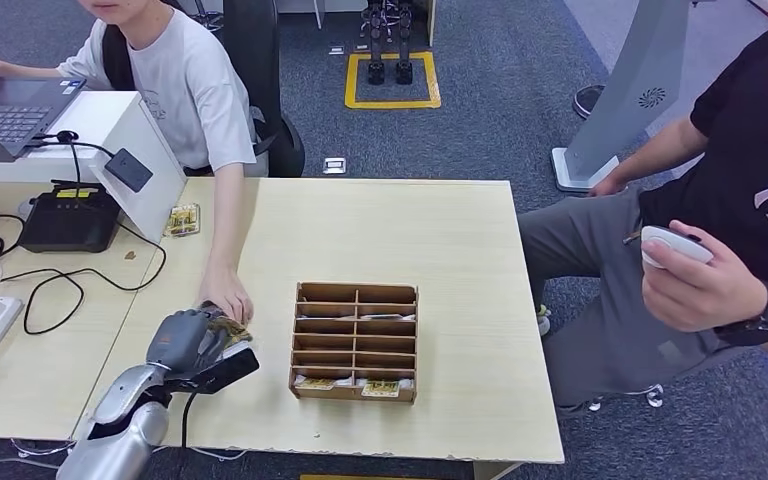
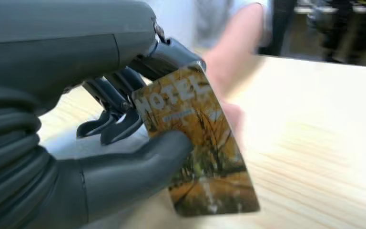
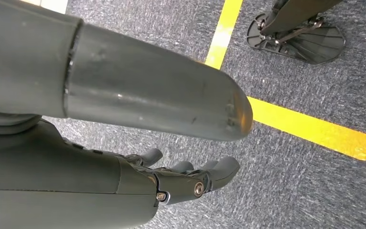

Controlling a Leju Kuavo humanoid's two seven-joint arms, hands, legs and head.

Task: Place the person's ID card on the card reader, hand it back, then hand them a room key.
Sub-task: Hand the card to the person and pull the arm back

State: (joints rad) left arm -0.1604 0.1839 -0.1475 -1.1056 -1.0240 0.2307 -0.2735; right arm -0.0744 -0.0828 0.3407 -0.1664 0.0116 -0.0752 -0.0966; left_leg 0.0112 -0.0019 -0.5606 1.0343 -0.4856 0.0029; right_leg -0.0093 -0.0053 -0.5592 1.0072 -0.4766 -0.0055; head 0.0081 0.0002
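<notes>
On table, left hand (image 2: 90, 143) pinches room key (image 2: 200, 148), prob. touching person's hand (image 1: 226, 293).

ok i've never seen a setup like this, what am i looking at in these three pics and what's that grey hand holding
This is a humanoid robot with two silver arms, each ending in a grey, many-fingered hand. The wide picture is from a camera high on its body, looking down at a wooden table. The other two come from cameras at its wrists.

The left hand holds a yellow card printed HOTEL, pinched between the thumb and the fingers. A seated person's hand reaches right up to it. The right hand hangs over grey carpet with yellow tape, holding nothing.

On the table stand a brown divided card box with a few cards in its near row, a black device with cables and a laptop. A second person sits at the right.
</notes>
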